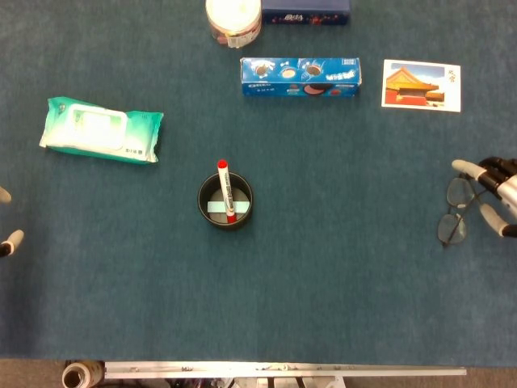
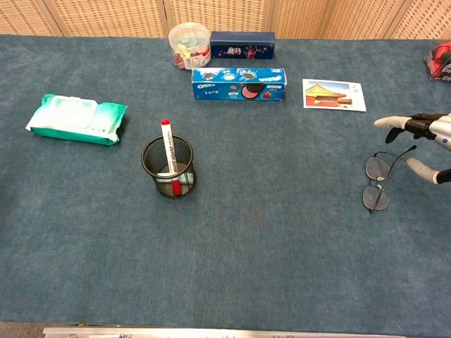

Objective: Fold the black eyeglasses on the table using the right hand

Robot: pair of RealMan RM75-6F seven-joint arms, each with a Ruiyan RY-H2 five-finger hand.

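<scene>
The black eyeglasses [image 1: 454, 212] [image 2: 376, 184] lie on the blue cloth at the right edge, lenses toward the table's middle and temple arms pointing right. My right hand [image 1: 494, 194] [image 2: 423, 141] hovers at the temple side with its fingers spread. One fingertip [image 1: 460, 166] lies just beyond the far lens, and another sits by the temple arms. I cannot tell whether it touches the frame. Only two fingertips of my left hand [image 1: 8, 218] show at the left edge, apart and holding nothing.
A mesh pen cup [image 1: 225, 200] with a red marker stands mid-table. A wet-wipes pack [image 1: 101, 129] lies at the left. At the back are a cookie box [image 1: 300, 76], a postcard [image 1: 421, 86], a round tub [image 1: 233, 19] and a dark box [image 1: 307, 11].
</scene>
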